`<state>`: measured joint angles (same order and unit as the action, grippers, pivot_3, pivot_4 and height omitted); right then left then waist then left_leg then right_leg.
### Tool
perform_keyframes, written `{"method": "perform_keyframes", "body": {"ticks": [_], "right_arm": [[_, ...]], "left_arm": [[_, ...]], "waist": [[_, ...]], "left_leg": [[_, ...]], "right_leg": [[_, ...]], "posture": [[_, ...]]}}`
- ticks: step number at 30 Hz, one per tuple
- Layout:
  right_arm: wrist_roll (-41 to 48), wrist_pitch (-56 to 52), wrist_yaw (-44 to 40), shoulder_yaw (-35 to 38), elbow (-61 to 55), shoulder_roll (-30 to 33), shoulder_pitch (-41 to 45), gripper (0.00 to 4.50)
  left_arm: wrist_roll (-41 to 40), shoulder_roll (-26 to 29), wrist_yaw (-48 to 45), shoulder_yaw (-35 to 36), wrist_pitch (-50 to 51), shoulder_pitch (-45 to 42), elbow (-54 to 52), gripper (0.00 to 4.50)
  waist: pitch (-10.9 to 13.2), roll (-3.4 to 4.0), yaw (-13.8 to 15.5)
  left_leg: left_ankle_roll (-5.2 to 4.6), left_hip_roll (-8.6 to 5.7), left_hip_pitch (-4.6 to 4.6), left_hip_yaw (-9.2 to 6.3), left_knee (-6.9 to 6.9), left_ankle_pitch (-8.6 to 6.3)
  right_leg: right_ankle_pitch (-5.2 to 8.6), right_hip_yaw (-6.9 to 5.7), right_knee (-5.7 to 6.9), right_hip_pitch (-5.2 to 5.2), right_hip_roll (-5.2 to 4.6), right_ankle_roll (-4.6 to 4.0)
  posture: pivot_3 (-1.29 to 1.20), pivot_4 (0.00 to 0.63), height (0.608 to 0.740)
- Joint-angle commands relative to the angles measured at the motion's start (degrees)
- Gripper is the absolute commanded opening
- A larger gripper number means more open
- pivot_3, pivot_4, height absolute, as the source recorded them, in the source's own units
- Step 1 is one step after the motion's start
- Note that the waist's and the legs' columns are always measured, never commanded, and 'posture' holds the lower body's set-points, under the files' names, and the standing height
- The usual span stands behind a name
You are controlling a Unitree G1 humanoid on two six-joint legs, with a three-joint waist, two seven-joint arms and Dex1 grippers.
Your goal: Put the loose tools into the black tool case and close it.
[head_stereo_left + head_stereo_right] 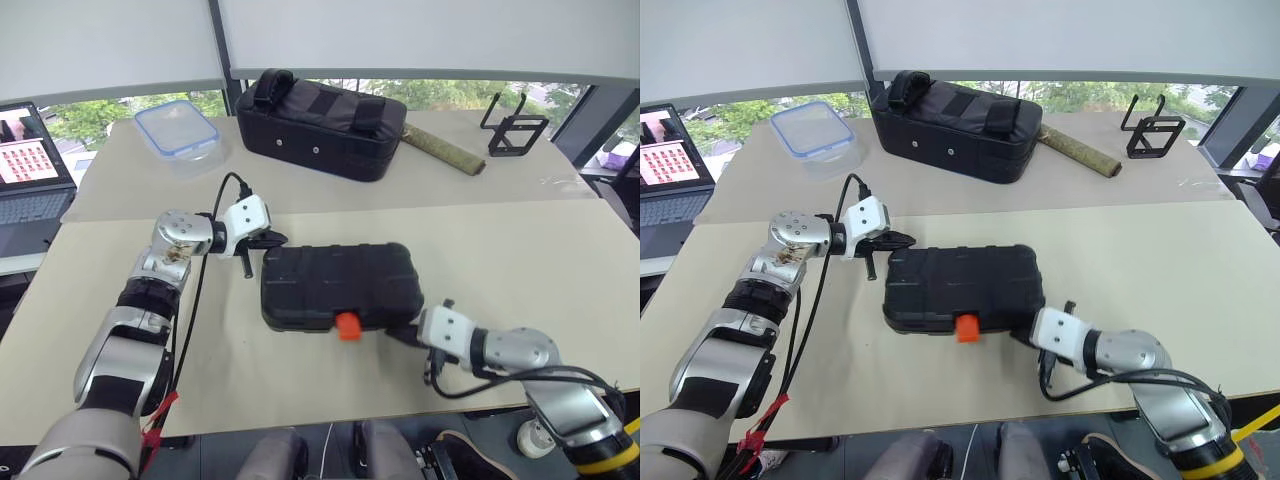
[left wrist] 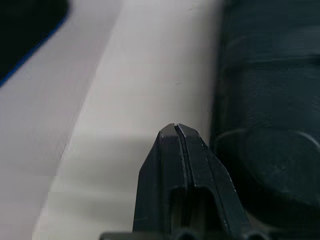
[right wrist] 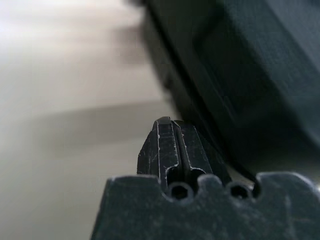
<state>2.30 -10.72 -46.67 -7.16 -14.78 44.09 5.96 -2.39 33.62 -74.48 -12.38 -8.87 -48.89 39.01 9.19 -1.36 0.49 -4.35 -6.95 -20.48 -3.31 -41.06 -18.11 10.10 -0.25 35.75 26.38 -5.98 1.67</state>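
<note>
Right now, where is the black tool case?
The black tool case lies closed mid-table in the head views, between the left end effector and right end effector, nearer than the fabric bag.

Left end effector (image 2: 176,131) fingers pressed together, empty, over pale surface (image 2: 140,85), just beside black tool case (image 2: 270,100).

An office or lab: beige tables (image 1: 520,250), open laptop (image 1: 30,170), blinds over wide windows (image 1: 420,35)

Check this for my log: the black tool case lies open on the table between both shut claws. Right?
Not quite. The black tool case lies closed, lid down with its orange latch at the front, as the left eye view shows. It does sit between the shut left claw and right claw.
</note>
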Motion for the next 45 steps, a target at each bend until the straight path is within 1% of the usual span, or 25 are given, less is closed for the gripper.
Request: {"method": "perform_keyframes", "body": {"ticks": [1,3,4,6,8,10,12,14,17,20,24,30,33,38,42,45], "right_arm": [[3.8,-2.5,-0.3,6.4,-1.2,1.1,0.2,0.00],[7.4,-4.2,-2.8,8.3,-3.7,1.6,-1.6,0.00],[9.2,-5.0,-4.0,9.4,-5.2,2.0,-2.7,0.00],[12.2,-6.6,-5.5,11.5,-7.7,2.5,-4.5,0.00],[14.3,-8.2,-5.5,13.1,-9.3,2.6,-5.5,0.00],[16.4,-10.2,-5.0,14.5,-10.9,2.1,-6.2,0.00],[17.5,-11.7,-4.2,15.3,-12.1,1.6,-6.4,0.00],[17.9,-12.7,-3.1,15.6,-13.2,1.2,-6.5,0.00],[18.7,-14.3,-1.6,15.7,-15.4,0.7,-6.8,0.00],[19.6,-15.9,-0.3,15.3,-17.4,-0.1,-5.9,0.00],[20.1,-17.7,1.2,12.6,-18.6,-1.4,-3.1,0.00],[17.1,-18.4,2.0,4.8,-17.6,-2.7,0.1,0.00],[14.1,-17.7,0.7,0.8,-17.0,-0.8,-1.7,0.00],[13.5,-18.7,-0.4,-0.3,-19.8,2.0,-7.9,0.00],[12.6,-19.1,1.1,-0.2,-20.6,1.8,-10.6,0.00],[10.9,-19.4,3.0,-1.1,-19.3,0.7,-10.3,0.00]], "left_arm": [[-5.9,2.6,-7.8,1.8,8.1,2.3,-8.5,0.03],[-9.2,2.7,-7.6,4.1,15.6,0.0,-11.1,0.03],[-11.5,2.3,-7.4,5.2,20.4,-1.7,-12.7,0.03],[-15.3,1.1,-7.3,6.3,28.8,-4.4,-16.5,0.03],[-17.6,-0.4,-6.9,5.9,34.4,-5.2,-20.7,0.03],[-17.7,-2.9,-6.2,3.3,36.5,-4.3,-24.8,0.03],[-16.0,-5.1,-5.9,0.0,35.6,-2.7,-26.6,0.03],[-13.3,-6.9,-5.6,-4.0,34.4,-1.2,-26.0,0.03],[-5.8,-7.8,-5.0,-11.0,26.4,1.1,-22.3,0.03],[-0.2,-8.0,-2.6,-14.4,19.5,2.0,-17.7,0.03],[1.2,-8.5,-1.9,-14.5,16.2,2.1,-14.7,0.03],[0.8,-9.6,-0.7,-13.7,16.1,1.8,-13.9,0.03],[0.5,-10.1,-0.1,-13.2,16.6,1.3,-14.1,0.03],[0.5,-10.0,0.5,-12.8,16.1,1.2,-13.8,0.03],[0.5,-10.1,0.6,-12.6,15.8,0.9,-13.4,0.03],[0.5,-10.9,0.9,-12.7,15.8,0.5,-13.5,0.03]], "waist": [[0.0,0.00,0.0],[0.0,0.00,0.3],[0.0,0.00,0.5],[0.0,0.00,0.6],[0.0,0.00,0.6],[0.0,0.06,0.5],[0.0,0.09,0.4],[0.0,0.10,0.3],[0.0,0.10,0.0],[-0.1,0.17,0.3],[-0.2,0.24,0.4],[-0.3,0.28,0.4],[-0.3,0.28,0.6],[-0.3,0.27,0.9],[-0.3,0.28,0.8],[-0.3,0.28,0.9]], "left_leg": [[-0.01,0.00,-0.02,-0.02,0.02,0.00],[-0.01,0.01,-0.23,-0.13,-0.04,0.00],[-0.02,0.00,-0.50,-0.24,-0.21,0.00],[-0.01,-0.03,-1.15,-0.44,-0.75,0.00],[-0.02,-0.12,-1.38,-0.56,-0.98,0.00],[-0.04,-0.22,-1.29,-0.56,-1.04,-0.02],[-0.06,-0.23,-1.06,-0.56,-0.99,-0.03],[-0.06,-0.19,-0.78,-0.57,-0.84,-0.03],[-0.05,-0.18,-0.72,-0.55,-0.79,-0.03],[-0.05,-0.13,-0.66,-0.57,-0.79,-0.03],[-0.18,-0.16,-0.28,-0.57,-0.76,-0.14],[-0.20,-0.19,-0.16,-0.56,-0.76,-0.14],[-0.21,-0.24,-0.17,-0.56,-0.77,-0.13],[-0.21,-0.24,-0.17,-0.56,-0.77,-0.13],[-0.20,-0.23,-0.16,-0.55,-0.77,-0.13],[-0.19,-0.21,-0.15,-0.56,-0.77,-0.13]], "right_leg": [[0.00,-0.05,0.00,0.01,0.01,0.00],[0.00,-0.18,0.02,0.17,0.07,0.00],[0.00,-0.30,0.04,0.33,0.24,0.00],[0.00,-0.43,0.25,0.74,0.27,0.00],[-0.05,-0.47,0.26,0.81,0.24,0.07],[-0.07,-0.47,0.22,0.66,0.11,0.11],[-0.07,-0.47,0.20,0.47,0.05,0.12],[-0.07,-0.46,0.15,0.24,-0.09,0.12],[-0.07,-0.41,0.15,0.23,-0.11,0.11],[-0.07,-0.41,0.13,0.15,-0.13,0.10],[-0.06,-0.38,-0.01,-0.32,-0.22,0.13],[-0.06,-0.41,0.10,-0.37,-0.20,0.15],[-0.05,-0.44,0.12,-0.36,-0.16,0.15],[-0.05,-0.44,0.12,-0.36,-0.14,0.16],[-0.05,-0.41,0.13,-0.36,-0.18,0.16],[-0.05,-0.41,0.14,-0.36,-0.18,0.17]], "posture": [[0.00,0.150,0.714],[0.00,0.150,0.714],[0.00,0.150,0.714],[0.00,0.150,0.714],[0.00,0.150,0.714],[0.00,0.150,0.714],[0.00,0.150,0.714],[0.00,0.150,0.714],[0.00,0.150,0.714],[0.00,0.150,0.714],[0.00,0.150,0.714],[0.00,0.150,0.714],[0.00,0.150,0.714],[0.00,0.150,0.714],[0.00,0.150,0.714],[0.00,0.150,0.714]]}}
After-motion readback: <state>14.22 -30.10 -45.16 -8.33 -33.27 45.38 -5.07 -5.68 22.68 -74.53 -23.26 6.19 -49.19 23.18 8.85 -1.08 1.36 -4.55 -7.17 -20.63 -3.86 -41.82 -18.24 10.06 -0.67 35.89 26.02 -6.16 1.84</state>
